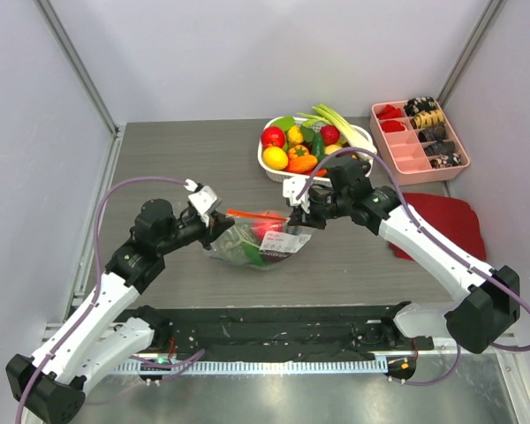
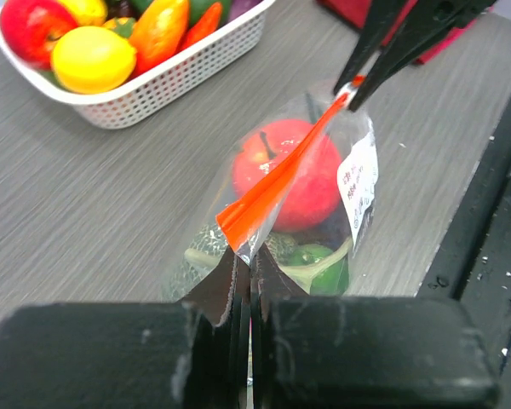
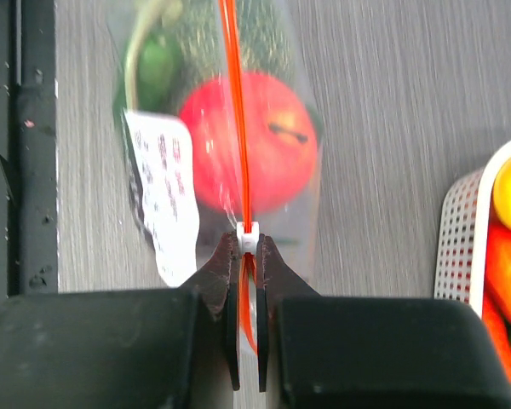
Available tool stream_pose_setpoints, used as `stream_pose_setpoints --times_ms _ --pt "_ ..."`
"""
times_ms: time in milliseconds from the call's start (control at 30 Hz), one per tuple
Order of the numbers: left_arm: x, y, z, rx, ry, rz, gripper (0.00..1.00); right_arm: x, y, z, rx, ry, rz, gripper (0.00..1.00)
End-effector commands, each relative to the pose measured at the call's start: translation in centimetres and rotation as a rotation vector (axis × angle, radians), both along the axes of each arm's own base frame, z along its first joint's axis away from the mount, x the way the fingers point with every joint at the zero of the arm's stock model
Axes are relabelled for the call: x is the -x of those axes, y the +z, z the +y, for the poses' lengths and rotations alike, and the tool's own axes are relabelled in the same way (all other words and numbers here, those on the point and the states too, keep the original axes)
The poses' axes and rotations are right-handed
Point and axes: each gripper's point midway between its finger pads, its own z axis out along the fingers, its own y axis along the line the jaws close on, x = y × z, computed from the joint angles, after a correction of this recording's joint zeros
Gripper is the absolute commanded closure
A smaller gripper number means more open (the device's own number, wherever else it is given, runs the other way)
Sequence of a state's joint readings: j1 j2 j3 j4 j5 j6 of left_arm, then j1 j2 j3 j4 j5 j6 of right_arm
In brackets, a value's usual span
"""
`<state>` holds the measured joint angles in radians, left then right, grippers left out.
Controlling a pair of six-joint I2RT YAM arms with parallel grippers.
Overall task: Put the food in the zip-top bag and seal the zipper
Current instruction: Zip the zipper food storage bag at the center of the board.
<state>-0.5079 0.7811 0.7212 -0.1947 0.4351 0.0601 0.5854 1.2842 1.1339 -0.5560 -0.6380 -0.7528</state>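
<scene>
The zip-top bag (image 1: 258, 243) lies mid-table, its mouth held up between both grippers. Inside are a round red fruit (image 2: 289, 175), a grey-green broccoli-like head (image 2: 196, 256) and a dark green piece (image 2: 319, 262). The orange-red zipper (image 2: 277, 183) runs taut from one gripper to the other. My left gripper (image 2: 247, 256) is shut on the zipper's left end. My right gripper (image 3: 249, 243) is shut on the white end piece (image 3: 249, 234) at the other end. The red fruit (image 3: 247, 141) and the white printed patch (image 3: 162, 196) show below it.
A white basket (image 1: 263, 163) of more toy produce stands behind the bag, close to the right gripper. A pink divided tray (image 1: 412, 170) sits at the back right and a dark red cloth (image 1: 437, 221) to the right. A black strip (image 1: 274, 322) runs along the near edge.
</scene>
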Motion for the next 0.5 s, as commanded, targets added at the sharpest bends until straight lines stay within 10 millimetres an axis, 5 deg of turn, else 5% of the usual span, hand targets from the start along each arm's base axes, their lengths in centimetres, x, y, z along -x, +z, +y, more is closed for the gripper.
stream_pose_setpoints --times_ms 0,467 --pt "-2.1 1.7 2.6 0.006 0.167 -0.064 1.0 -0.3 -2.2 -4.4 0.13 -0.081 0.009 0.99" --pt "-3.9 -0.9 5.8 -0.095 0.336 -0.013 1.0 -1.0 -4.8 -10.2 0.26 -0.139 0.023 0.99"
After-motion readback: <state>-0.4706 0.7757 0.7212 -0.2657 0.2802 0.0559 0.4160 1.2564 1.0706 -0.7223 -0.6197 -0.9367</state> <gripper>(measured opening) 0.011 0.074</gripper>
